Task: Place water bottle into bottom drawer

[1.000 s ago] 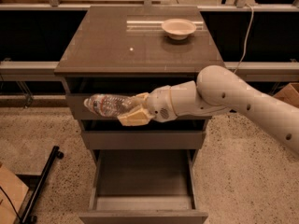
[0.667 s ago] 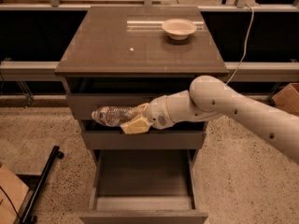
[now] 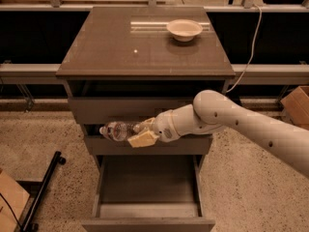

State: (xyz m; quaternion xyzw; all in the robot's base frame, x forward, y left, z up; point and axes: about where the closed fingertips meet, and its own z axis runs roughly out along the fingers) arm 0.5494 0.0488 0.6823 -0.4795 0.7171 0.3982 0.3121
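The small clear crinkled plastic water bottle point(image 3: 116, 130) lies horizontal, pointing left. The cream gripper point(image 3: 140, 132) clasps its right end above the open grey-brown bottom drawer point(image 3: 149, 185).

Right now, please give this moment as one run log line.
gripper: at middle drawer front, shut on water bottle | water bottle: horizontal, above bottom drawer | bottom drawer: pulled open | bowl: on cabinet top

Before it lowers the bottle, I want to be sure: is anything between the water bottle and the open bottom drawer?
Nothing visible. The hand grips the water bottle sideways in front of the middle drawer, above the pulled-out bottom drawer, whose floor looks bare.
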